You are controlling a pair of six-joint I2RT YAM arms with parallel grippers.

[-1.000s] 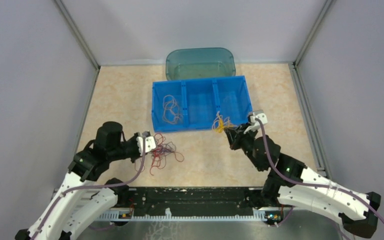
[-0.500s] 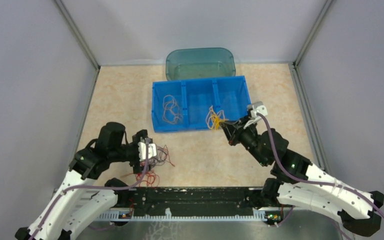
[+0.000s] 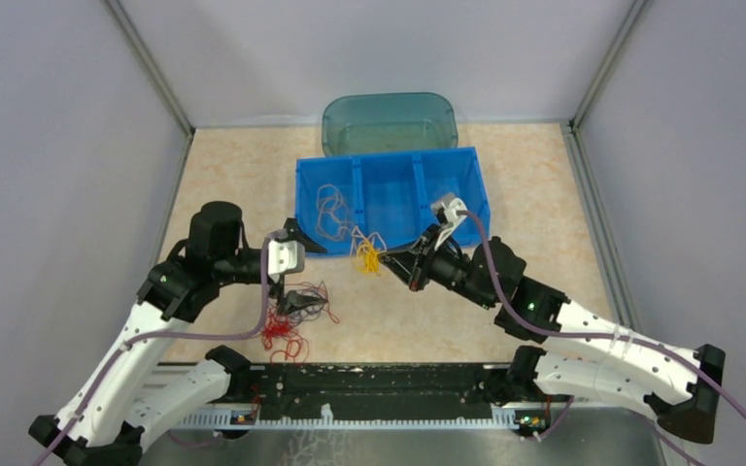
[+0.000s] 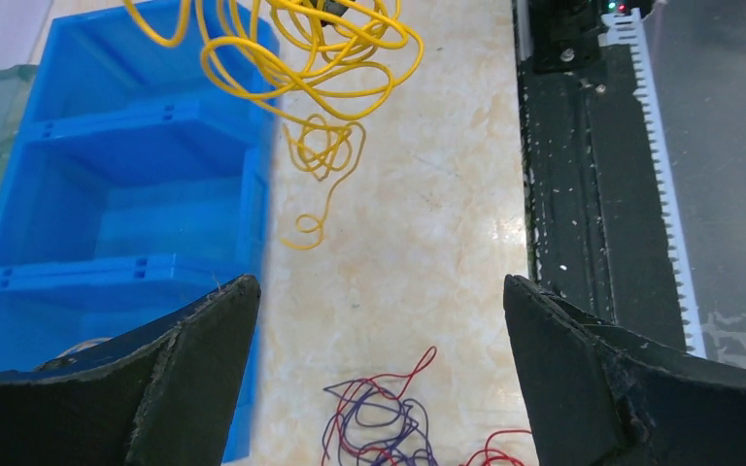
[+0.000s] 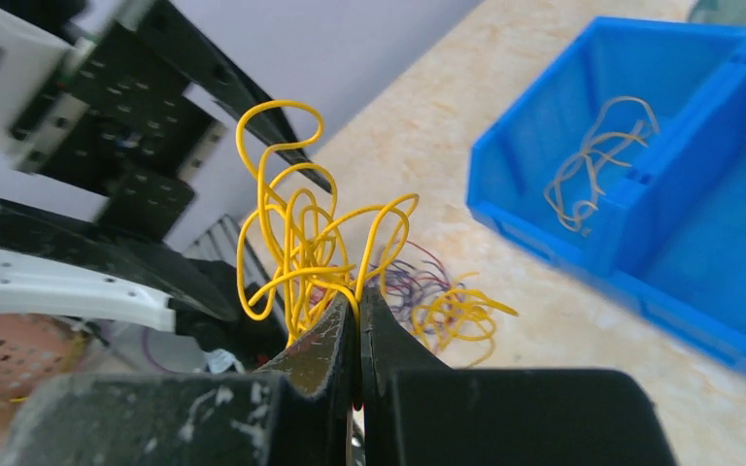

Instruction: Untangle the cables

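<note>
My right gripper (image 3: 389,260) (image 5: 357,297) is shut on a yellow cable (image 3: 366,254) (image 5: 301,243), whose curly loops hang in the air in front of the blue bin (image 3: 389,245). The yellow loops (image 4: 301,49) also show at the top of the left wrist view. My left gripper (image 3: 300,269) (image 4: 379,283) stands wide open with nothing between its fingers. Under it, a loose clump of red and dark purple cables (image 3: 288,318) (image 4: 389,427) (image 5: 416,275) lies on the table. The two arms face each other a hand's width apart.
The blue bin (image 4: 107,194) (image 5: 699,194) has three compartments; a pale cable (image 3: 333,210) (image 5: 597,160) lies in the left one. A teal tub (image 3: 389,121) stands behind it. A black toothed rail (image 3: 369,381) (image 4: 583,146) runs along the near edge. Grey walls enclose the table.
My left gripper has opened and let go of the red and purple clump, which now lies nearer the rail. My right gripper has carried the yellow cable leftward along the bin's front.
</note>
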